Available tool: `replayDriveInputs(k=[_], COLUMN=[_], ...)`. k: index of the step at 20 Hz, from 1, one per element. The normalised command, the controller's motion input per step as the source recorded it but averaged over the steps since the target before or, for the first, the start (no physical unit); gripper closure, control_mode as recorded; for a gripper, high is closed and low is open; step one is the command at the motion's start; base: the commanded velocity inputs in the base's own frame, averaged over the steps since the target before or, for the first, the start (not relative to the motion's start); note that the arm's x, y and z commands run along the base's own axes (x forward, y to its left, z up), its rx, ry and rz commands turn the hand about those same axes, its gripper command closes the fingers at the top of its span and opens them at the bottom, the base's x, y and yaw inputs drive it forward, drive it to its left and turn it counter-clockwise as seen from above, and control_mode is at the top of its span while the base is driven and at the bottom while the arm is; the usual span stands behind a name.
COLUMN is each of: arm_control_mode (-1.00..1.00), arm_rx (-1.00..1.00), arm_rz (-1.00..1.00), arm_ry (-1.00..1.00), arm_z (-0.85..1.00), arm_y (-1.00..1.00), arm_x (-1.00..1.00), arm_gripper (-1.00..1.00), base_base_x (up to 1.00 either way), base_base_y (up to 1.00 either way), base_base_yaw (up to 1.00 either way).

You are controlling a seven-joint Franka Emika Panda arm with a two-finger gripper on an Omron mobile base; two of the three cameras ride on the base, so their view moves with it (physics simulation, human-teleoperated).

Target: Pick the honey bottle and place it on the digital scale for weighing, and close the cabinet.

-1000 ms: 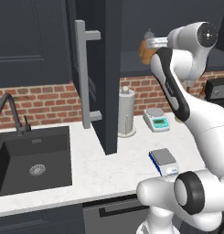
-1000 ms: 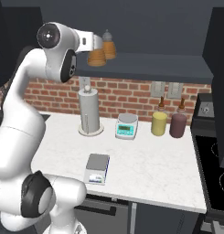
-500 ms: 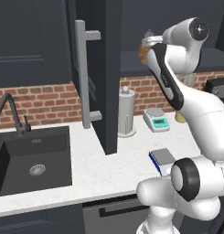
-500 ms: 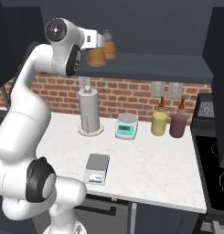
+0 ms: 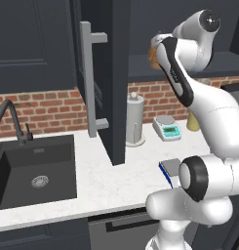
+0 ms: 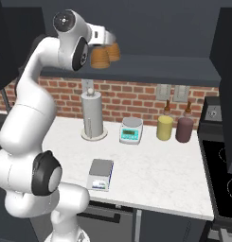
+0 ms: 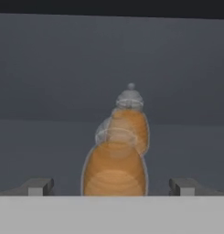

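Honey bottle (image 7: 114, 169): it stands on the cabinet (image 5: 104, 73) shelf, nearest the hand, dead centre between the finger tips in the hand view. You have lined up on it rather than on the ribbed bottle (image 7: 130, 119) directly behind it (grey pointed top, easy to confuse).
Gripper (image 7: 113, 186): spread wide, one tip on each side of the honey bottle with a clear gap on both; it grips nothing so far.
Why open: I judge you are on the approach, so the fingers need to pass around the bottle's belly before they close.
Arm pose: reared high from the base, elbow bent back, forearm reaching level into the shelf opening; the hand looks straight along the shelf.
Side views: the two orange bottles (image 6: 104, 53) sit just past the wrist in the right base view, partly hidden by the arm in the left one.
Cabinet door (image 5: 111, 83): swung out toward you, edge on, bar handle (image 5: 89, 85) facing left. It has to stay open until the bottle is out, so closing comes last.
Scale (image 6: 101, 173): flat on the counter (image 6: 155, 170) near the front edge, platform bare (blue body, grey top). The white scale (image 6: 131, 130) by the paper towel roll (image 6: 91, 116) is the wrong one.
Next move, in my view: ease forward a little, close on the lower body, and mind you don't nudge the ribbed bottle.
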Motion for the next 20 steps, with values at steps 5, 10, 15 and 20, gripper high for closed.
replayDriveInputs(k=[5,10,15,20], arm_control_mode=[-1.0,-1.0,-1.0,-1.0], arm_rx=[0.0,0.0,0.0,0.0], arm_rz=[0.0,0.0,0.0,0.0], arm_ry=[0.01,0.03,0.0,0.0], arm_z=[0.0,0.0,-0.07,-0.2], arm_y=[-0.08,0.0,0.0,0.01], arm_x=[0.18,0.22,0.01,0.02], arm_gripper=[-1.0,-1.0,-1.0,-1.0], base_base_x=[0.0,0.0,0.0,0.0], base_base_y=[0.0,0.0,0.0,0.0], base_base_yaw=[0.0,0.0,0.0,0.0])
